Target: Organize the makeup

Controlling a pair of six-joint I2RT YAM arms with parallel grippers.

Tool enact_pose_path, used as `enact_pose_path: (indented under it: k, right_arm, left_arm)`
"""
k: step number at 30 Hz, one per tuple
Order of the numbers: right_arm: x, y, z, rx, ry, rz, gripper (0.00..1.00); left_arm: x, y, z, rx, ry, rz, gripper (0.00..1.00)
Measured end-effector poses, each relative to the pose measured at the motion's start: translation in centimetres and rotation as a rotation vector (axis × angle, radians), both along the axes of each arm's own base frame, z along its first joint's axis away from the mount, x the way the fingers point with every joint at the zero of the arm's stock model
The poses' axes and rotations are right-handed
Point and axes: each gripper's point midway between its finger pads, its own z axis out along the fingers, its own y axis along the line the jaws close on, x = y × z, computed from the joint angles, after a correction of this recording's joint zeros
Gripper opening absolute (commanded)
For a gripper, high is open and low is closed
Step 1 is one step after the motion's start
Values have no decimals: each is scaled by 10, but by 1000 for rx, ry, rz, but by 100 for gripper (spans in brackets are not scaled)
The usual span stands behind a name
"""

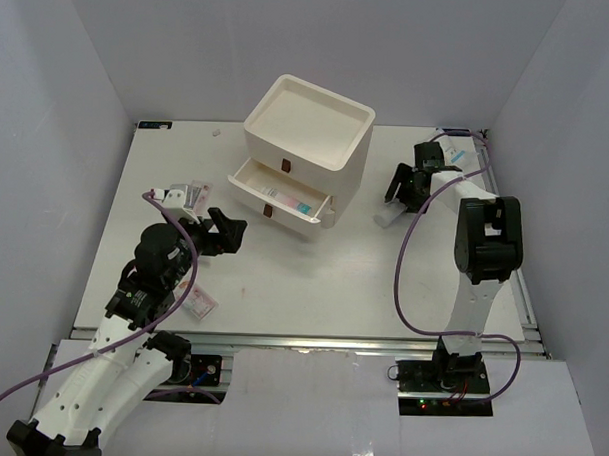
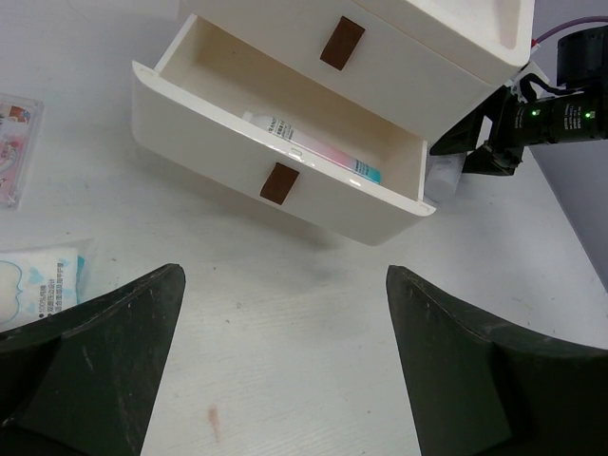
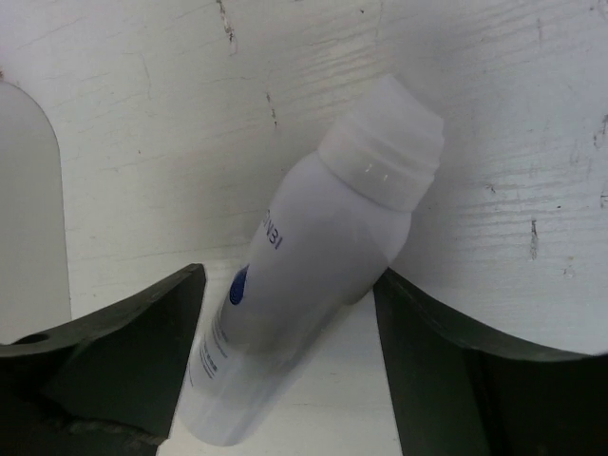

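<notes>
A white tube (image 3: 313, 285) with a white cap lies on the table, to the right of the cream drawer box (image 1: 308, 128). It also shows in the top view (image 1: 384, 216). My right gripper (image 3: 290, 277) is open and low over the tube, one finger on each side. In the top view the right gripper (image 1: 400, 187) sits just behind the tube. A white bottle with a teal cap (image 2: 313, 157) lies in the open lower drawer (image 2: 275, 185). My left gripper (image 2: 283, 275) is open and empty, facing the drawer. No sponges are in view.
Flat sachets lie at the left: one pair (image 1: 193, 194) behind my left arm, one (image 1: 198, 302) near the front edge. Two show in the left wrist view (image 2: 38, 285), (image 2: 17, 152). The box's top tray (image 1: 311, 110) is open. White walls enclose the table.
</notes>
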Motion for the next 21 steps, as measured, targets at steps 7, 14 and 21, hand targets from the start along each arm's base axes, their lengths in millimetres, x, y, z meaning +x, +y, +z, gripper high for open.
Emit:
enact_pose_path:
  k: [7, 14, 21]
  right_arm:
    - [1, -4, -1, -24, -12, 9, 34]
    - [-20, -9, 1, -35, -34, 64, 8]
    - [-62, -3, 47, -29, -142, 275, 8]
  left_arm:
    - [0, 1, 1, -1, -3, 5, 98]
    - [-2, 2, 5, -8, -19, 8, 98]
    - [-7, 5, 14, -23, -51, 8, 98]
